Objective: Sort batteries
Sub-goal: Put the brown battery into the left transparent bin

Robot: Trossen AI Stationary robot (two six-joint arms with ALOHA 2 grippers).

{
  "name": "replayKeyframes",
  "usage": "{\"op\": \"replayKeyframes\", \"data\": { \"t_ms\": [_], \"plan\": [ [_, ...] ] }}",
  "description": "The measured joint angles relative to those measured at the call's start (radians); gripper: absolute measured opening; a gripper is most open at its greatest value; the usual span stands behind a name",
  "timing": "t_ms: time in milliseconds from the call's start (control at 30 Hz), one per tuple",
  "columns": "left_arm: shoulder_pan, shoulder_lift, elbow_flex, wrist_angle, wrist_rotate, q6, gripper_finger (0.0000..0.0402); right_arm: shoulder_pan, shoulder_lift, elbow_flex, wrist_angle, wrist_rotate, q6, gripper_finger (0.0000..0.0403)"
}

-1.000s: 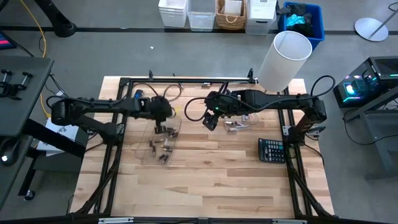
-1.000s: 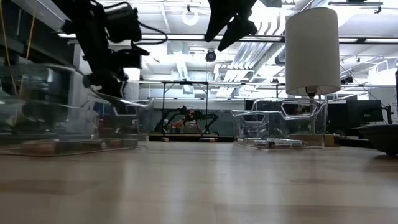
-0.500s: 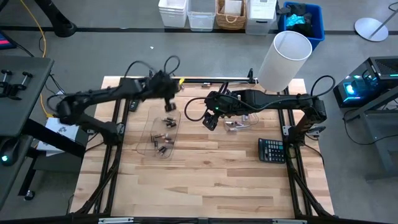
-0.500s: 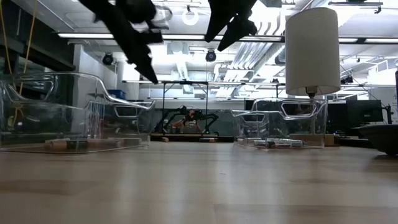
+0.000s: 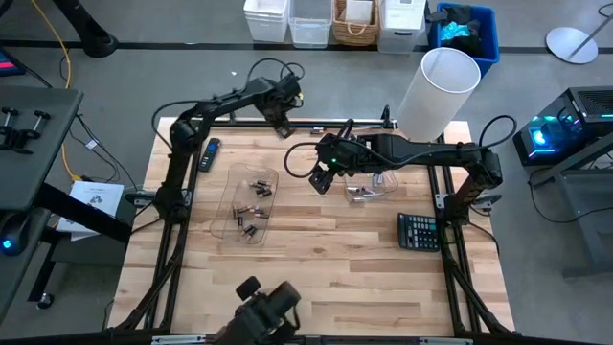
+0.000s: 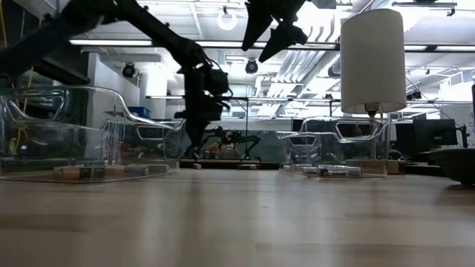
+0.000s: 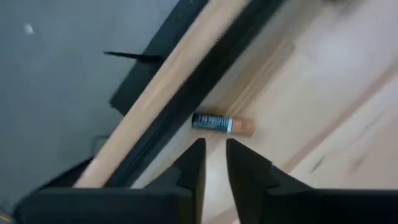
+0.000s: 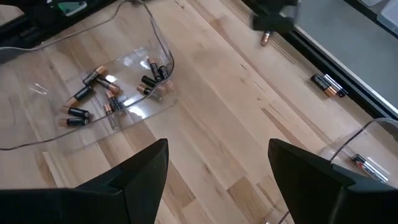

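Biggest worry for us is the left gripper (image 7: 214, 149): its fingers have only a thin slit between them with nothing in it. That looks too tight to slip over the loose battery (image 7: 221, 123), so if it drops like that we reckon the tips land on top and flick it away. The battery lies crosswise just past the fingertips, not touching them. Right behind it is the black rail (image 7: 177, 118) along the table's far edge. A nudge could wedge it against the rail or hop it over onto the floor, and round cells roll easily on bare wood. So the jaws probably want widening first. Seen from above, that claw sits around 12 o'clock on the table, right at the far edge. The clear tray (image 5: 230, 196) with the dark copper-ended batteries (image 8: 112, 96) lies toward 7 o'clock from it, well apart. The right gripper (image 5: 323, 182) hangs at about 4 o'clock from it, spread wide and empty. Two more cells (image 8: 329, 85) lie along the same far rail.
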Motion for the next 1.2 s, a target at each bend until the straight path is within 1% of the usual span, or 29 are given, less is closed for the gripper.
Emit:
{"op": "replayKeyframes", "data": {
  "t_ms": [100,167,267,367,467,733,800,933,1000,1100,1200],
  "plan": [
    [0.0,0.049,0.056,-0.018,0.032,-0.112,0.009,0.0,0.0,0.0,0.004,0.0,0.0,0.027],
    [0.002,0.066,0.06,-0.009,0.056,-0.194,0.0114,0.0,0.0,0.0,0.004,0.0,0.0,0.027],
    [0.014,0.094,0.052,-0.006,0.103,-0.368,0.0147,0.0,0.0,0.0,0.004,0.0,0.0,0.027],
    [0.034,0.124,0.05,-0.012,0.145,-0.509,0.0172,0.0,0.0,0.0,0.003,-0.001,0.0,0.027],
    [0.045,0.127,0.05,0.014,0.147,-0.596,0.0188,0.0,0.0,0.0,0.004,-0.001,-0.001,0.027],
    [0.051,0.137,0.052,0.034,0.154,-0.77,0.0195,0.001,0.0,0.0,-0.007,-0.002,-0.027,0.027],
    [0.051,0.14,0.05,0.004,0.161,-0.794,0.0195,0.001,0.0,0.0,-0.016,-0.001,-0.029,0.027],
    [0.051,0.14,0.05,0.004,0.145,-0.839,0.0195,0.001,0.0,0.0,-0.028,-0.001,-0.048,0.027],
    [0.051,0.14,0.048,0.01,0.138,-0.859,0.0195,0.001,0.0,0.0,-0.029,-0.001,-0.061,0.027],
    [0.051,0.139,0.011,0.066,0.147,-0.87,0.0195,0.001,0.0,0.0,-0.029,-0.001,-0.071,0.027],
    [0.048,0.133,-0.042,0.099,0.159,-0.827,0.0187,0.001,0.0,0.0,-0.029,-0.001,-0.072,0.027]
  ]
}}
